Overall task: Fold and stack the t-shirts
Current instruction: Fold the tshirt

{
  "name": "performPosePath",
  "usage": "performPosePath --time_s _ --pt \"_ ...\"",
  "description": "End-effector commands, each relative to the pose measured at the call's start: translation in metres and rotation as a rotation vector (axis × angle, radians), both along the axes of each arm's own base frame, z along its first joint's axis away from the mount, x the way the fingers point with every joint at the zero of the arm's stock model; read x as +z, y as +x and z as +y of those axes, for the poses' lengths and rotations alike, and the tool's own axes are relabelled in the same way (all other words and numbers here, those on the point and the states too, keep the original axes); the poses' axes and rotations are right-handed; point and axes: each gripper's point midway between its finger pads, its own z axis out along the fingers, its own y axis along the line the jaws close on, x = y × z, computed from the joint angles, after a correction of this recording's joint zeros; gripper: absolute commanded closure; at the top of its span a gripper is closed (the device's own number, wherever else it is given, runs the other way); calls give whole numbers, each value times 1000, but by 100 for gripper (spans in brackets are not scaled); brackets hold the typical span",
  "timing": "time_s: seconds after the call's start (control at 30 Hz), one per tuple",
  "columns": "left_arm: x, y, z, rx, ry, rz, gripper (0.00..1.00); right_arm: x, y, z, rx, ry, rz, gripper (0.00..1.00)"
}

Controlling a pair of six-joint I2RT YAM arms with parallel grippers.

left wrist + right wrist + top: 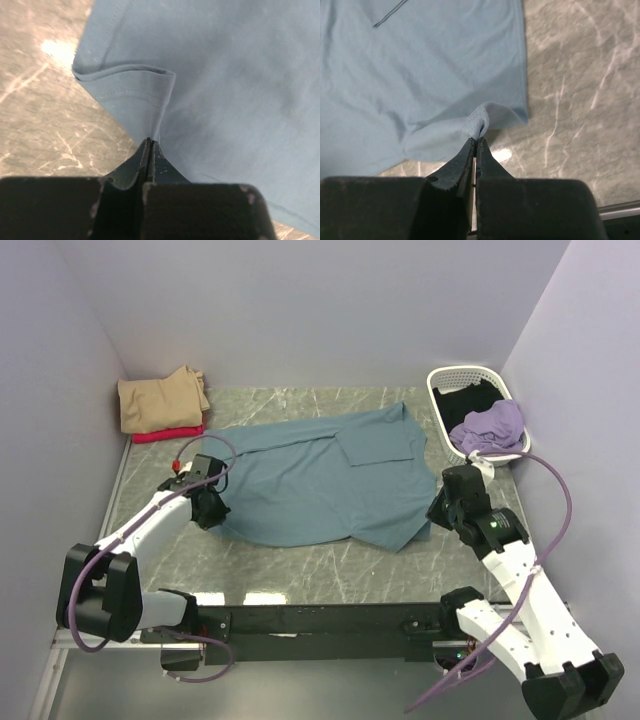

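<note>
Table [330, 575]: grey-green marbled top with pale veining.

Lying directly on it:
- teal-blue t-shirt [320, 480], spread across the centre, its far part folded over on itself
- red t-shirt [165, 435], far-left corner, bearing a folded tan t-shirt [160, 400], possibly more than one garment
- white lattice basket [460, 371], far-right corner

a robot lab test booth: plain lilac walls [300, 310] box in a marble-look table [330, 575] on three sides; a black rail [320, 620] at 6 o'clock carries the left arm [140, 535] and right arm [525, 585], purple cables [569, 502] looping off them. the props: a teal t-shirt [320, 480] mid-table, folded t-shirts [160, 405] at 10 o'clock, a basket [462, 370] at 2 o'clock.
</note>
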Motion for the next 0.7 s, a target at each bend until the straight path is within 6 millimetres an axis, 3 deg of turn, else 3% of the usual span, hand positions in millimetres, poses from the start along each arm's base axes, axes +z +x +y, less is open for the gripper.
performPosePath --time_s 0.0,0.27,0.67 --pt "17 22 15 33 39 -55 99 20 25 -8 0 -40 -75 100" --pt "18 45 39 51 88 -58 99 11 55 -16 4 -70 -48 100" --pt "14 98 34 1 107 -61 99 18 115 -25 -17 -104 -58 100"
